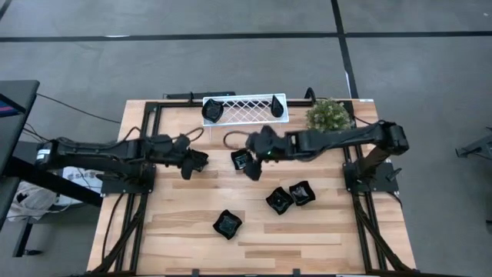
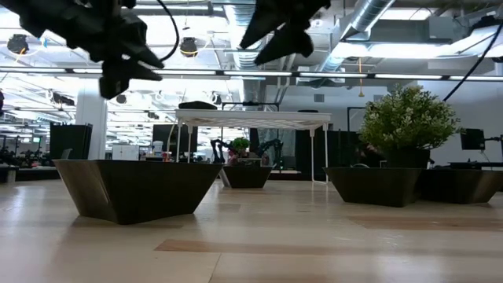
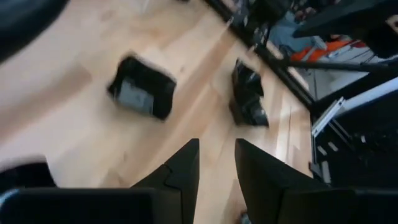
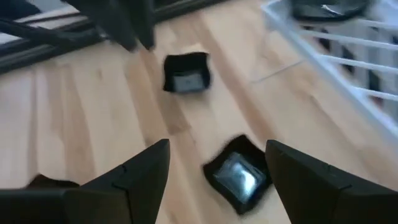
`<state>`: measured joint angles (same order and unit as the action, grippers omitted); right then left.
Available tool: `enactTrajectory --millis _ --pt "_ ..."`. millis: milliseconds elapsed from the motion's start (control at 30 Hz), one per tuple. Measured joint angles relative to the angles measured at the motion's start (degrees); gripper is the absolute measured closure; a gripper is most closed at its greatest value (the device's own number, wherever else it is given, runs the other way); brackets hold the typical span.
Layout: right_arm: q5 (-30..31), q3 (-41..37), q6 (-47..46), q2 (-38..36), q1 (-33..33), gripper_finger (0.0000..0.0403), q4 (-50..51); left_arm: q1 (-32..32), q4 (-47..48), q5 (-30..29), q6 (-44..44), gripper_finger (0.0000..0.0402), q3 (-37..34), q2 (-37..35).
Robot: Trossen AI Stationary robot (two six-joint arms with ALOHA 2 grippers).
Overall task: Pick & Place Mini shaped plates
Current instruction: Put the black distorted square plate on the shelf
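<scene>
Several small glossy black mini shaped plates rest on their bases on the wooden table: one (image 1: 241, 159) at the middle, a pair (image 1: 279, 200) (image 1: 301, 192) to the right, one (image 1: 227, 224) toward the near edge. Two more (image 1: 212, 111) (image 1: 275, 105) lie in the white lattice tray (image 1: 244, 115) at the far edge. My right gripper (image 1: 255, 163) (image 4: 217, 163) hovers wide open over the middle plate (image 4: 236, 177), touching nothing. My left gripper (image 1: 201, 161) (image 3: 217, 165) hangs to its left, above the table, its fingers a little apart with nothing between them.
A green bushy plant (image 1: 329, 115) stands at the far right corner beside the tray. Black frame rails (image 1: 150, 146) and the arm bases run along the table's left and right sides. Bare wood lies along the near edge.
</scene>
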<state>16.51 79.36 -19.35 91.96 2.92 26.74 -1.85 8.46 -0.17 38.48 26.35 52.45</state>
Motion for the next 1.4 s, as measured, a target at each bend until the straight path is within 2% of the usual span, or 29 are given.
enactTrajectory --millis 167,267,400,667,900,1400 --pt "0.4 0.0 -1.7 5.8 1.8 0.0143 -1.6 5.9 0.4 -0.9 4.1 0.0298 -2.1 0.0" --pt "0.6 0.0 1.1 9.9 2.0 0.0143 -1.6 9.7 0.7 -3.9 4.6 0.0298 -4.4 0.1" --pt "-0.3 0.0 6.0 14.6 2.0 0.0143 -2.1 14.2 0.5 -4.3 9.3 0.0298 -6.5 0.1" --pt "-0.4 0.1 11.4 17.8 2.4 0.0143 -1.7 22.6 0.3 -6.4 15.9 0.0298 -7.6 0.1" --pt "-0.5 0.0 19.5 19.8 2.1 0.0143 -2.6 24.1 0.0 -8.6 17.7 0.0298 -7.6 0.1" --pt "-2.6 -1.8 20.3 20.0 -1.3 0.0143 -2.9 24.0 -0.5 -11.5 17.9 0.0298 -7.5 0.0"
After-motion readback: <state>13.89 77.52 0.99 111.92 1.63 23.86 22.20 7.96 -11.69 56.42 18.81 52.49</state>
